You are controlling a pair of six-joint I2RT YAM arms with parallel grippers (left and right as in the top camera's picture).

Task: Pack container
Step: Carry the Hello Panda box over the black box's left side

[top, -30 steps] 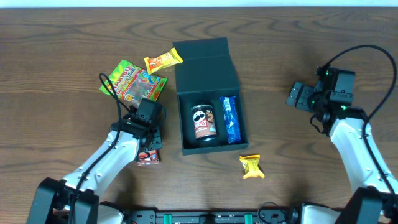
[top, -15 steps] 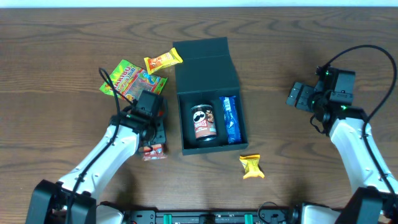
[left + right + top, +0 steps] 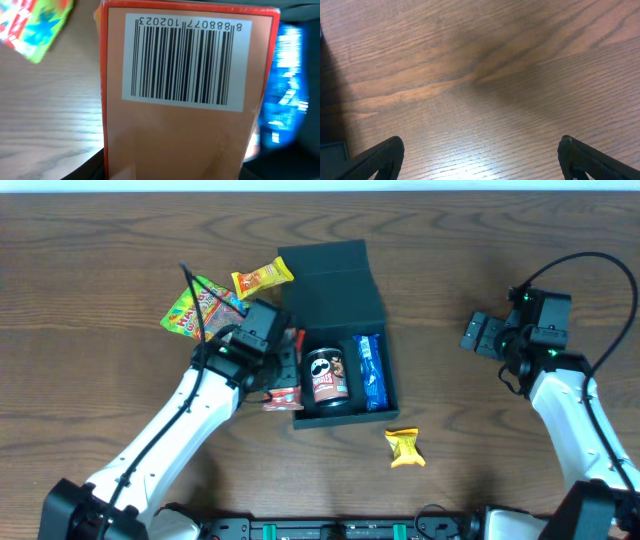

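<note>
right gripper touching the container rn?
Apart. The overhead view shows the right gripper well off to the side of the container, with a wide stretch of bare table between them.

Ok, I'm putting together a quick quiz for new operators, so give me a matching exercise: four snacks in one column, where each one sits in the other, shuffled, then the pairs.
Things
1. chip can
2. red carton
3. gummy bag
4. yellow candy

Places
A. on the table, on the robot's side of the box
B. held in the left gripper
C. inside the box, beside the blue packet
D. on the table, left of the box

Pairs: 1-C, 2-B, 3-D, 4-A
</note>
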